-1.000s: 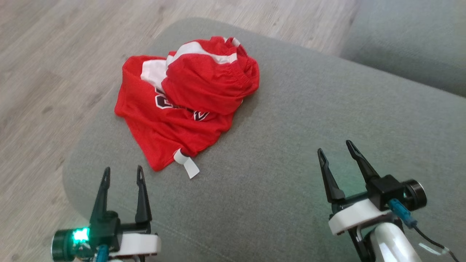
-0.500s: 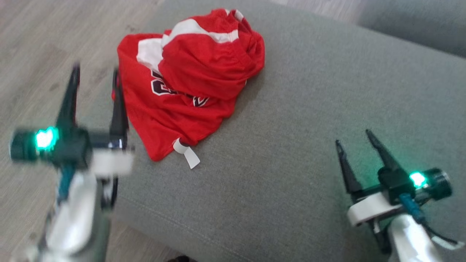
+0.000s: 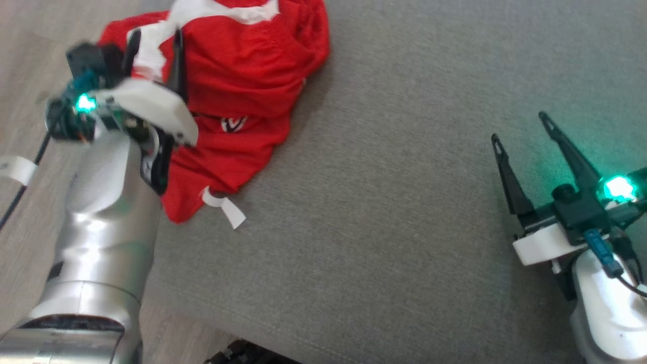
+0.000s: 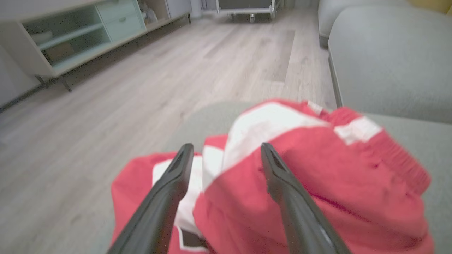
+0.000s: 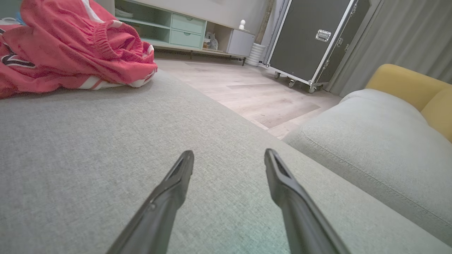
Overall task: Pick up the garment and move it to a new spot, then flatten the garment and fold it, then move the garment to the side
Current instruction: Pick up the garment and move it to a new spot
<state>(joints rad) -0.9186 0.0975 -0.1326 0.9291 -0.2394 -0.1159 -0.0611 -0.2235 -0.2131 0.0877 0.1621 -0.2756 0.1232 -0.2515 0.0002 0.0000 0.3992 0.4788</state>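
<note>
Grey sofa cushion (image 3: 379, 202) is seen under everything. Red and white garment (image 3: 242, 76) is bunched in a heap near the cushion's left edge, by the wood floor (image 4: 176, 70). L hand (image 3: 155, 40) is held over the heap w/ its two fingers spread wide; nothing is gripped, and touch can't be told. R hand (image 3: 520, 126) is held over bare cushion, well apart from the garment, fingers spread too, nothing in it. Small white tag (image 3: 225, 208) is stuck out at the heap's near edge.
</note>
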